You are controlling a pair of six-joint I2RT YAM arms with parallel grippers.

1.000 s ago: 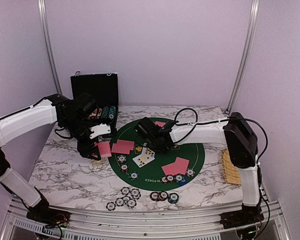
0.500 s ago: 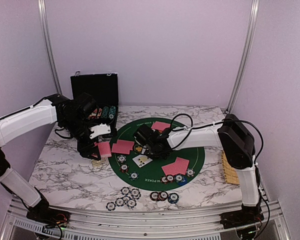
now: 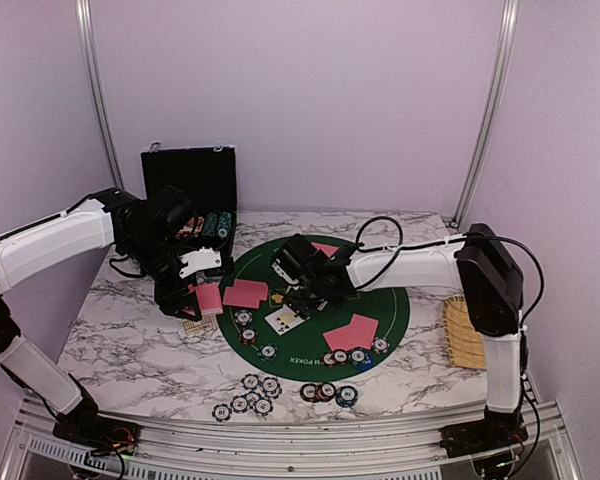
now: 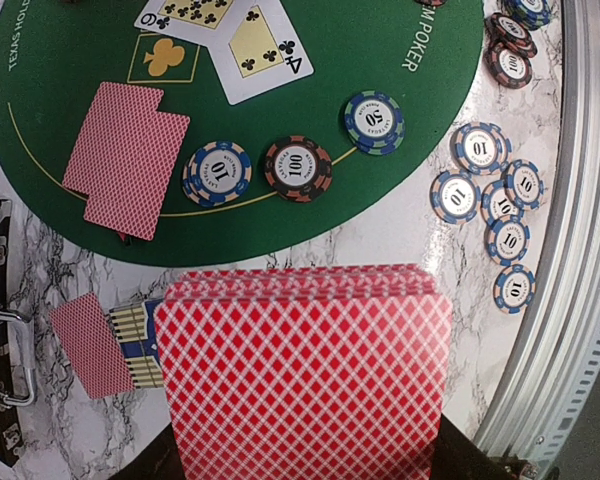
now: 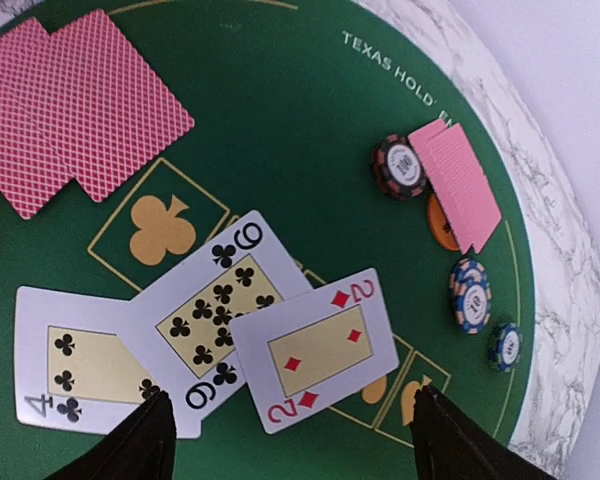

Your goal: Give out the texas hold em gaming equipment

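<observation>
Your right gripper point(image 5: 290, 425) has spread wide to release the two of diamonds point(image 5: 313, 350) face up, while your left gripper point(image 3: 200, 288) clamps the red-backed deck point(image 4: 305, 380) for dealing.

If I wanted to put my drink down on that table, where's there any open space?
Bare marble at the near-left, between the left arm and the front chips; another patch near-right, between mat, those chips and tray. The mat is crowded with cards and chip stacks.
</observation>
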